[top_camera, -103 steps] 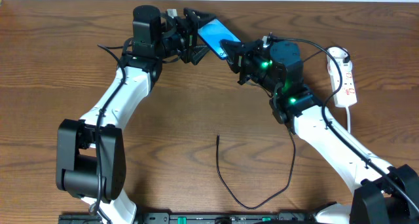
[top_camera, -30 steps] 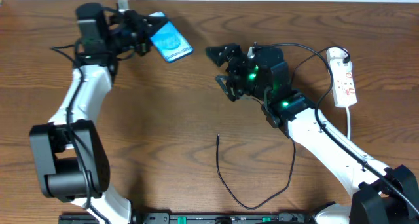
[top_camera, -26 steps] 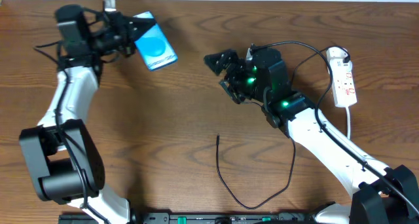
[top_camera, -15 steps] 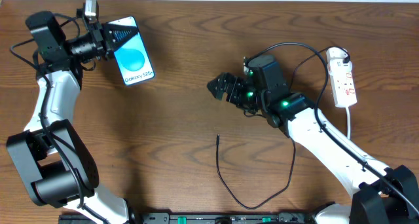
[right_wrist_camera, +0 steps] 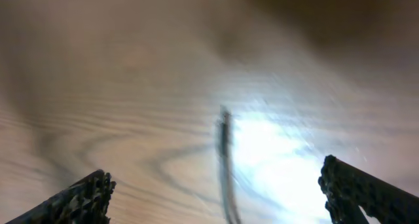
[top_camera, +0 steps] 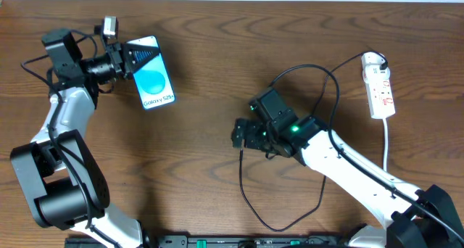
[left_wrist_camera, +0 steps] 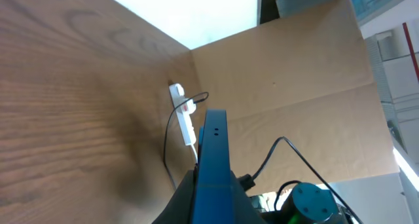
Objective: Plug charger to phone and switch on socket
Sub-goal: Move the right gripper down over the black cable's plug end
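My left gripper at the far left is shut on the top end of the phone, whose blue screen with "Galaxy" text faces up. In the left wrist view the phone shows edge-on between the dark fingers. The charger, a thin black cable, lies on the table with its tip near my right gripper. That gripper hangs open just above the tip. In the right wrist view the blurred cable tip lies between the wide-apart fingertips. The white socket lies at the far right.
The charger cable loops toward the table's front edge. A white cord runs from the socket toward the front. The left wrist view shows the socket far off against a cardboard wall.
My left arm has swung left with the phone, turning its screen upward. My right gripper has come down and left, from mid-table to just above the cable tip, and has opened.
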You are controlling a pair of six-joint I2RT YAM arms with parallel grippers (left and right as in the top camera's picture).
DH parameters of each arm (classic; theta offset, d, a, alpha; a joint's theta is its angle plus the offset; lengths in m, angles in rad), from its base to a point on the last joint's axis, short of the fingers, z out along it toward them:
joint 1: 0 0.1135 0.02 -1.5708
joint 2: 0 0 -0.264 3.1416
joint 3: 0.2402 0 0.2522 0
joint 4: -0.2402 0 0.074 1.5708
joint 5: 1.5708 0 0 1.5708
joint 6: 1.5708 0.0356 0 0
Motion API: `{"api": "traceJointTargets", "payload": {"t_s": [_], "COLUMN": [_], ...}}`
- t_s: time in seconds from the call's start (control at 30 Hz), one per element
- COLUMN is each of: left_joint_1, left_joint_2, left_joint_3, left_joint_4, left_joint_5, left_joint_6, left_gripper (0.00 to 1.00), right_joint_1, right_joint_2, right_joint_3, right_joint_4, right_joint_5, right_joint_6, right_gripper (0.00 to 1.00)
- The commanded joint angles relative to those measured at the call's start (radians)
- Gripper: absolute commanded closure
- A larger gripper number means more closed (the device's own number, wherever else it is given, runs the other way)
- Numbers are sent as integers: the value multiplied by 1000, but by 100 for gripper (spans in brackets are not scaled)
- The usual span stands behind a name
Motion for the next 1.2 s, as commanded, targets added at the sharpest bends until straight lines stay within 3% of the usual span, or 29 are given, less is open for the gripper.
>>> {"api": "traceJointTargets", "payload": {"t_s": [0.0,0.17,0.33,0.43,0.57,0.6,0.8,0.9,1.1,1.17], "left_joint_1": [3,3,3,3,3,3,3,3,3,3], "left_joint_2": [-18,-18,-18,-18,-18,-18,-18,-18,-18,-18], "left_joint_3": [-15,-31,-31,-31,-31,-32,-31,-31,-31,-31], "left_joint_4": [3,3,3,3,3,3,3,3,3,3], "left_joint_5": [32,32,32,32,31,31,31,22,20,20], "left_joint_6": [42,41,42,42,42,42,41,41,41,41], "left_gripper": [93,93,93,92,93,93,93,93,92,92], "right_joint_1": [27,80,83,83,83,83,125,149,168,168], "right_joint_2": [-5,36,230,293,304,304,307,308,308,308], "right_joint_3": [18,86,344,415,415,414,341,281,175,145], "right_joint_4": [-17,-56,-356,-446,-439,-430,-298,-252,-173,-148], "right_joint_5": [25,32,102,101,93,66,74,108,124,125], "right_joint_6": [27,38,-4,12,21,35,116,172,210,210], "right_gripper": [1,1,1,1,1,10,23,22,7,9]}}
